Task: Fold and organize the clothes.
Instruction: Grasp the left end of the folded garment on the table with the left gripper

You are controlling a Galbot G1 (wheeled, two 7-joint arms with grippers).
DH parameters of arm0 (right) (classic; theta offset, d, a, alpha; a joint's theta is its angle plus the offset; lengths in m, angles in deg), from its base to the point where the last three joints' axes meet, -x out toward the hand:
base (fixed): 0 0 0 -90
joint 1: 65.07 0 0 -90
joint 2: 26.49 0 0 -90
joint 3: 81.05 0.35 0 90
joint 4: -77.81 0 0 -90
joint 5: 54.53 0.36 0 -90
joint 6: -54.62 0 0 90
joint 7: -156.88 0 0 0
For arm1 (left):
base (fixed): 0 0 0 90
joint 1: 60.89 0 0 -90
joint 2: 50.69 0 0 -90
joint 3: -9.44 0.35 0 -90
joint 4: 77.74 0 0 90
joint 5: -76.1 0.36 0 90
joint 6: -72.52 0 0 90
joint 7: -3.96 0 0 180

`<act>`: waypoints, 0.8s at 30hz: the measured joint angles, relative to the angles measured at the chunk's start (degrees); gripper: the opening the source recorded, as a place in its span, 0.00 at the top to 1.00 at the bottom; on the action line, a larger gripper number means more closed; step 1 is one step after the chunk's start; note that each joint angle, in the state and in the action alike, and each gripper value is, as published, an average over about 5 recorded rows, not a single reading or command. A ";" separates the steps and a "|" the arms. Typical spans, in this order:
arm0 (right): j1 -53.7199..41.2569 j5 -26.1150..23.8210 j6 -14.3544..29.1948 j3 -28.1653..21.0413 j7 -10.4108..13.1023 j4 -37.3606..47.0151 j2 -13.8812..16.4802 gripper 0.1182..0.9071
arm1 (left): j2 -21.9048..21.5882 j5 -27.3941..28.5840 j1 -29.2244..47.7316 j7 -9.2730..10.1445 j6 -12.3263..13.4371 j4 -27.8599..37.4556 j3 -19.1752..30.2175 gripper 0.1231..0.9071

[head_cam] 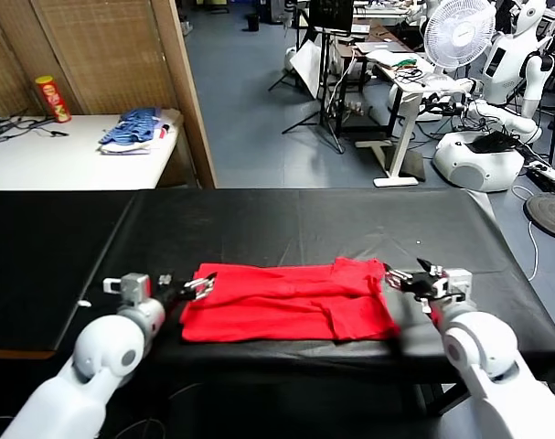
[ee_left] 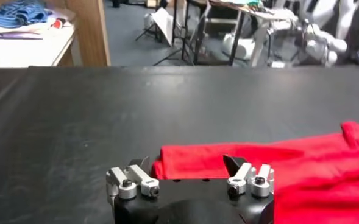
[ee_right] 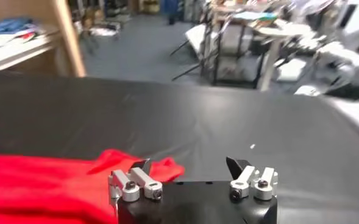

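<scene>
Lower left of the head view, the left hand [head_cam: 202, 286] stands spread at the left edge of the red T-shirt [head_cam: 286, 302], gripping nothing. The shirt lies folded into a flat band, lower centre on the black counter [head_cam: 286, 224]. It looks light, limp and likely to sag, so pinch corners or hems. Lower right, the right hand [head_cam: 407, 277] is spread too, at its bunched right end.

Red T-shirt [head_cam: 286, 302]: soft matt cloth, creased. Black table cover [head_cam: 286, 224]: matt, smooth. Claw fingers [ee_left: 133, 182]: bare metal.
</scene>
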 joint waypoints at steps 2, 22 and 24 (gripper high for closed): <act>-1.09 -0.51 0.21 -0.47 -0.07 1.80 -1.32 0.14 | 0.98 -0.13 1.05 -0.51 0.30 1.95 0.55 0.14; -3.19 -8.41 8.83 -2.96 2.65 9.13 -9.69 0.98 | 5.11 10.14 2.32 -1.54 7.69 9.85 2.31 0.94; -3.57 -8.25 9.25 -3.24 1.85 9.46 -9.89 0.98 | 5.57 13.26 2.62 -1.46 8.44 10.16 2.43 0.98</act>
